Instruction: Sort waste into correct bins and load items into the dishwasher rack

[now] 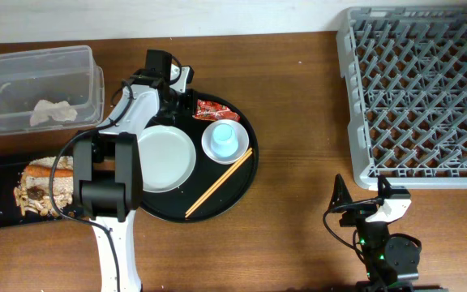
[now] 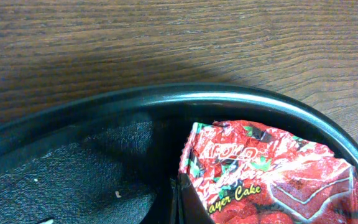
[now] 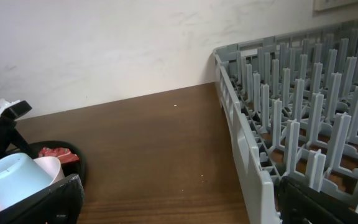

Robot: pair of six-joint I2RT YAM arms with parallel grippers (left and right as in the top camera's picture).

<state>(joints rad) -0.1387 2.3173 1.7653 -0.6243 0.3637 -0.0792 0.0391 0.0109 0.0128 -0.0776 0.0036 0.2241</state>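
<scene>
Left gripper (image 2: 186, 202), jaws together at the edge of the red wrapper (image 2: 272, 180), one o'clock on the round black tray (image 2: 229, 96), may lose the slick film on lifting; right gripper (image 1: 362, 196) stands spread.

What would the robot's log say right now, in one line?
left gripper: shut on red wrapper | where: round black tray | right gripper: open, by dishwasher rack

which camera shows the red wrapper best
The left wrist view: the red wrapper fills the lower right, its print readable. Overhead shows it small at the far rim of the round black tray; the right wrist view catches only a distant red sliver.
</scene>
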